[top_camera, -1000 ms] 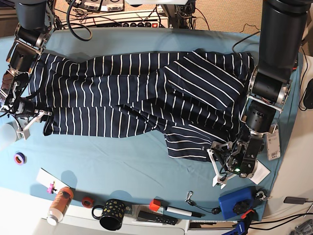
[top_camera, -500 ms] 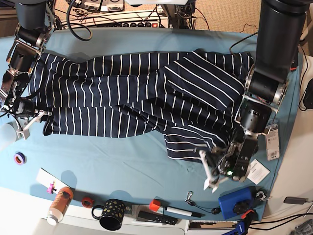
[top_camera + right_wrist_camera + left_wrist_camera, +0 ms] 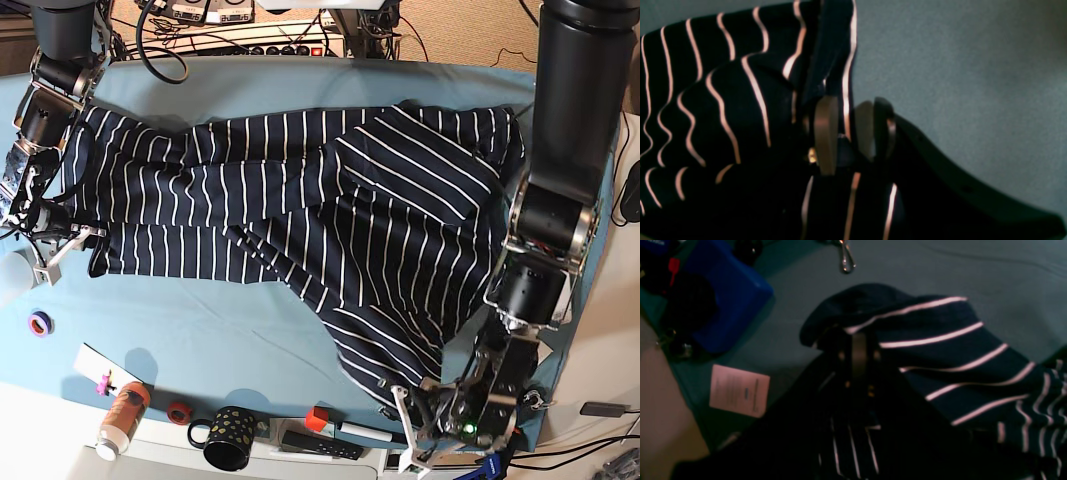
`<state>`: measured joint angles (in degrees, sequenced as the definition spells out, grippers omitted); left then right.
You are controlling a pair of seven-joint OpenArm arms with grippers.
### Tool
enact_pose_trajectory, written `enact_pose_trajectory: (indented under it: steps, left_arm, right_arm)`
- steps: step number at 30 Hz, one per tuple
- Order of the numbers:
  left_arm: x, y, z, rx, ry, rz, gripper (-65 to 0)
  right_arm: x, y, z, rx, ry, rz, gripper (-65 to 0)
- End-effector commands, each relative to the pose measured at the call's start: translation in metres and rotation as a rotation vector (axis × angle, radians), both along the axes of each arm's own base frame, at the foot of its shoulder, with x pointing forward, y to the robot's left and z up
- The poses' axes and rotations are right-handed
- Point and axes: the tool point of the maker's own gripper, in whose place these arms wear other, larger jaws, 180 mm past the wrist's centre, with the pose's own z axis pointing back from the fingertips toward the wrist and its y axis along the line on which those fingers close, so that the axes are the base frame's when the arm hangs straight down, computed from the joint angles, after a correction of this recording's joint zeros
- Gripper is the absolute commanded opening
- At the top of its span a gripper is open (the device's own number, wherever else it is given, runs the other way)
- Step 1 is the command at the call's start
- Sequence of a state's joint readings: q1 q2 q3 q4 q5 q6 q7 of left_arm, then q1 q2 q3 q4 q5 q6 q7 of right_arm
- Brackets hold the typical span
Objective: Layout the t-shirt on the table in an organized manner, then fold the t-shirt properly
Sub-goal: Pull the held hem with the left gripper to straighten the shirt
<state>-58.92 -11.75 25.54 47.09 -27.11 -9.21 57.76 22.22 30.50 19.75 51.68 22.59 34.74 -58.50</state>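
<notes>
Both grippers are at the soft navy white-striped t-shirt (image 3: 330,210) on the wide teal-clothed table (image 3: 230,330): left gripper (image 3: 420,415) shut on its near corner, right gripper (image 3: 55,235) part open at the opposite end.

No legible text on anything.

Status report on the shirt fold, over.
Left gripper shut on t-shirt corner, near table's front edge. Right gripper part open at opposite shirt edge. Mug, remote, blue box crowd front edge.
</notes>
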Motion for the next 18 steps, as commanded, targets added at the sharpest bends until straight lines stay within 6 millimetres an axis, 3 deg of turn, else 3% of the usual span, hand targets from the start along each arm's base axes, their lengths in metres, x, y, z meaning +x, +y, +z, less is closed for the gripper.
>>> enact_pose_trajectory:
  steps: [1, 5, 18]
  left_arm:
    - [0.009, -0.005, 0.028, -0.012, -0.044, -0.006, -65.0]
    - [-0.004, -0.010, 0.019, -0.019, 0.048, -0.014, -65.0]
    - [-0.007, 0.004, 0.021, 0.005, 0.075, -0.018, -65.0]
  right_arm:
    - [0.011, -0.012, 0.021, -0.023, -0.056, -0.008, -46.3]
    - [0.019, -0.014, 0.028, -0.029, -0.113, -0.013, -46.3]
    - [0.036, -0.041, 0.048, -0.151, -0.226, -0.099, -46.4]
